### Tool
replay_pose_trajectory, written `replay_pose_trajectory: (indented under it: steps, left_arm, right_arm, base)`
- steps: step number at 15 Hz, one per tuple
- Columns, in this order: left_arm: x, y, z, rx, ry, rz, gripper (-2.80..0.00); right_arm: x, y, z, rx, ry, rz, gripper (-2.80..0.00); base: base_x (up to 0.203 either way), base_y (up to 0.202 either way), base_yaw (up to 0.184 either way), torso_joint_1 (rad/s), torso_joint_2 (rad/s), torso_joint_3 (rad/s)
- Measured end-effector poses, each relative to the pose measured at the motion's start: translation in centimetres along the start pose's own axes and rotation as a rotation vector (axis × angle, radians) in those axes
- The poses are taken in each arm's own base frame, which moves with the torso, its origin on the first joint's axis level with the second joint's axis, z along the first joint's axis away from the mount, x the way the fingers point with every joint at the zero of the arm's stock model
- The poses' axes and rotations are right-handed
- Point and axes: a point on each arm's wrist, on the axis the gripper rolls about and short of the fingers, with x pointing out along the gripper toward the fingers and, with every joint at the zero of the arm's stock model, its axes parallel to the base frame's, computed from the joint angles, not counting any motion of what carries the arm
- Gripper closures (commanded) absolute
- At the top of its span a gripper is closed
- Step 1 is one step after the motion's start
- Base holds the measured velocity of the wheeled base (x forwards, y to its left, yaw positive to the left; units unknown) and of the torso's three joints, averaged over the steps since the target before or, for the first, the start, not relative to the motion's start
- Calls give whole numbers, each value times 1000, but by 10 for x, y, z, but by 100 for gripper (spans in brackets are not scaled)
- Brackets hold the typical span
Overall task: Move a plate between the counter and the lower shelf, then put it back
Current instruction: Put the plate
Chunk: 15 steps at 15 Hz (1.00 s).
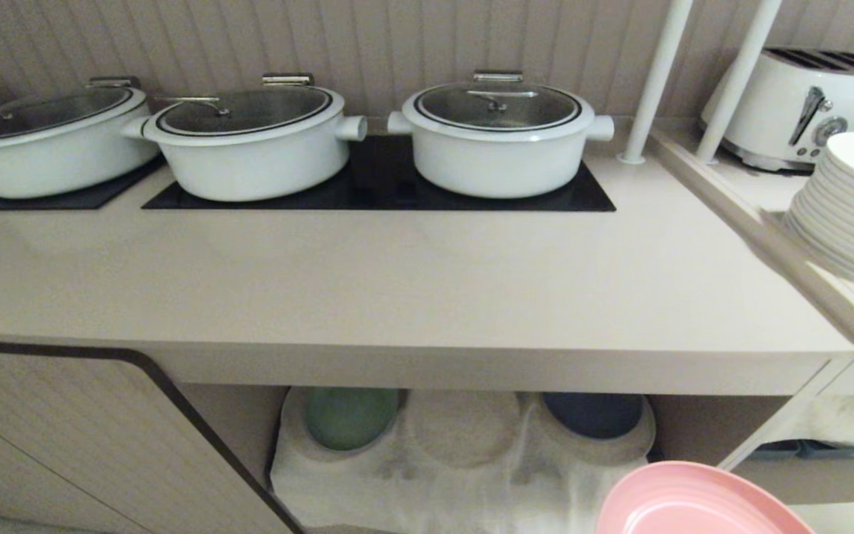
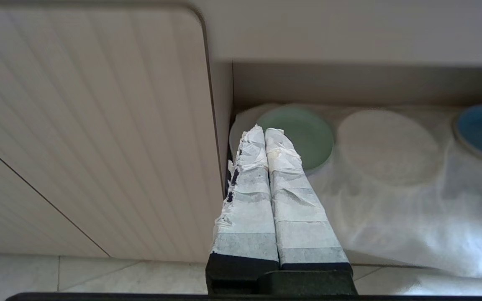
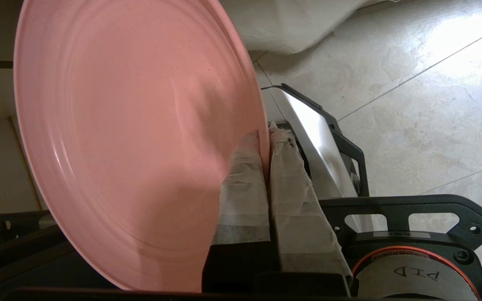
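The salmon-pink plate (image 1: 697,504) hangs at the bottom right of the head view, in front of the lower shelf (image 1: 464,452) and below the counter (image 1: 397,282). In the right wrist view the plate (image 3: 132,138) fills most of the picture, and my right gripper (image 3: 266,136) is shut on its rim, one taped finger on each face. My left gripper (image 2: 264,133) is shut and empty, parked low in front of the cabinet door. The arms themselves stay out of the head view.
Three white lidded pots (image 1: 497,133) stand on black hob panels (image 1: 368,185). The shelf's gauzy cloth (image 2: 391,200) carries a green plate (image 1: 349,417), a dark blue plate (image 1: 594,414) and a covered round hump (image 1: 464,426) between them. A stack of white plates (image 1: 853,215) and a toaster (image 1: 805,104) sit right.
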Motion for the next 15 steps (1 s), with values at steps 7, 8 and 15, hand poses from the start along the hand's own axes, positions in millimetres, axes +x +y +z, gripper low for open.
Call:
replay_pose_trajectory:
  steps: [7, 8, 15]
  left_arm:
    - [0, 0, 0, 0, 0, 0, 0]
    - [0, 0, 0, 1, 0, 0, 0]
    - [0, 0, 0, 0, 0, 0, 0]
  right_arm:
    - [0, 0, -1, 0, 4, -2, 0]
    - [1, -1, -1, 0, 6, -2, 0]
    - [1, -1, -1, 1, 9, -4, 0]
  base:
    - [0, 0, 0, 275, -580, -304]
    - [0, 0, 0, 203, -404, -217]
    - [0, 0, 0, 169, -348, -180]
